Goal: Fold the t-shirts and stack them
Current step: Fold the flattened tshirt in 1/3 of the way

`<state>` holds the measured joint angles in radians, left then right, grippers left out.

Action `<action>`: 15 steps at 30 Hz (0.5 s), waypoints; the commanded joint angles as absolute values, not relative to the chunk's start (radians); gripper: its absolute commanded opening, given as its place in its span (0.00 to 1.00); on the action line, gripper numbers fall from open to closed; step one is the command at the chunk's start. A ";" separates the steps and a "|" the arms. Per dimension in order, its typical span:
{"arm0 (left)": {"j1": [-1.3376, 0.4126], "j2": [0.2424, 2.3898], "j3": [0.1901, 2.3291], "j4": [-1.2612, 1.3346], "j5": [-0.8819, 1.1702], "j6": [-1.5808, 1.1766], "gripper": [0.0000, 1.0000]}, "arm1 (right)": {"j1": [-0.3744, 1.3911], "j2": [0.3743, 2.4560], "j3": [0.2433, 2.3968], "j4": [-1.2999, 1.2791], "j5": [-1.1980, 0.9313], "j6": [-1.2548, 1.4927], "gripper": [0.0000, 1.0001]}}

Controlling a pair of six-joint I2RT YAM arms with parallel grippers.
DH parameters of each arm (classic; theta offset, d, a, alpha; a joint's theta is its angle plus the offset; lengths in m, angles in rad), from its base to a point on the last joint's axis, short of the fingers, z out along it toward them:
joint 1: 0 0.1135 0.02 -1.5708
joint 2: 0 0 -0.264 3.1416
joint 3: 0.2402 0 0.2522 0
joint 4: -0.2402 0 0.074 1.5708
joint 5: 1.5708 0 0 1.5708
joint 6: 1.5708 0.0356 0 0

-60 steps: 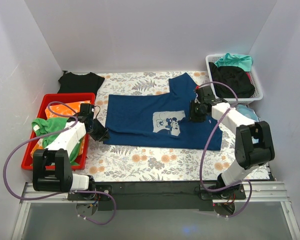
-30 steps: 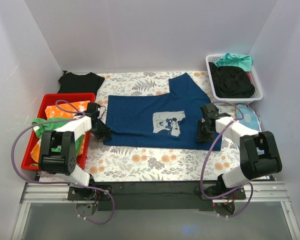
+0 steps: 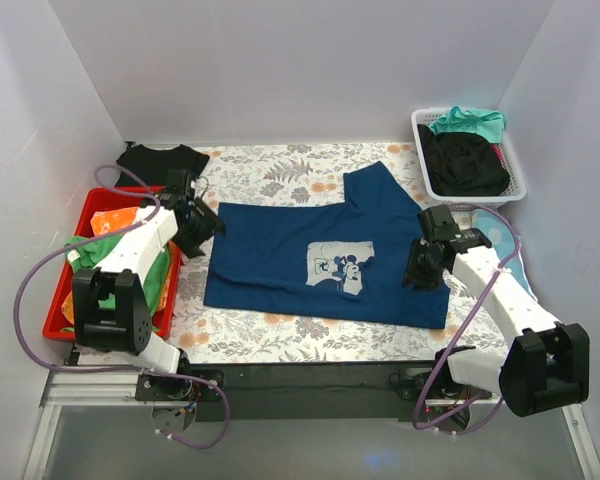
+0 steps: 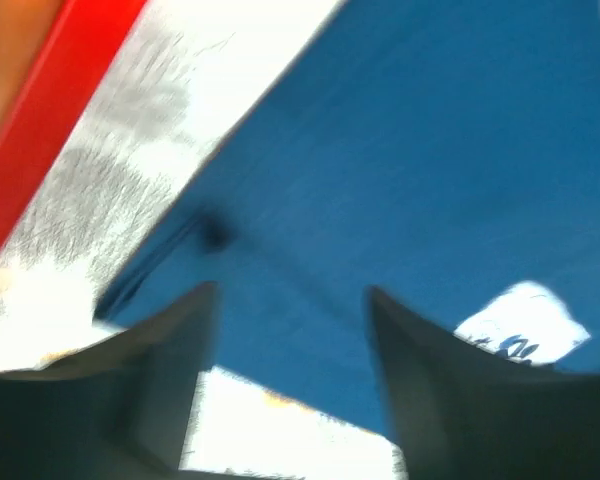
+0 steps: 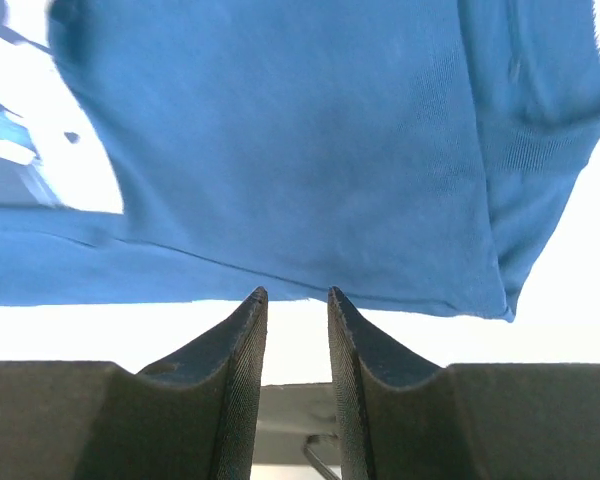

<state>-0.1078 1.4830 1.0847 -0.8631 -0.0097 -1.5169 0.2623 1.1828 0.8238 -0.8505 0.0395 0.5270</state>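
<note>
**Navy shirt** [image 3: 270, 250]: lies print-up and flat across the middle of the counter [image 3: 280, 175], with one sleeve reaching toward the far edge. This layout probably comes from a first fold, which is already begun.

**Left pincer** [image 3: 206, 224]: hangs over the shirt's far-left corner. Its jaws are wide with nothing between them, so the corner lies free. The arm runs up the left edge over the bin [image 3: 50, 322] and bends inward at the wrist.

**Right pincer** [image 3: 416, 278]: hangs over the shirt's right side. Its jaws are narrow and bare counter shows through the gap, so no cloth is gripped. The arm stretches along the right edge.

**Other shirts**: wait in the basket [image 3: 517, 186] at the far-right corner.
</note>
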 commanded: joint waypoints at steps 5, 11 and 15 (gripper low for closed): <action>-0.106 1.793 1.448 -0.736 -0.097 -1.324 0.80 | 0.268 1.305 1.025 -0.824 0.106 0.509 0.37; -0.107 2.025 1.713 -0.749 -0.140 -1.282 0.75 | 0.270 1.381 1.098 -0.784 0.132 0.492 0.37; -0.107 2.127 1.810 -0.761 -0.186 -1.263 0.69 | 0.272 1.387 1.083 -0.759 0.132 0.500 0.36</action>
<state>-0.1078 2.1029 1.7218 -0.7399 -0.1104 -1.3109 0.2642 1.3876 1.0588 -0.7910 0.1097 0.5045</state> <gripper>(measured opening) 0.702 0.368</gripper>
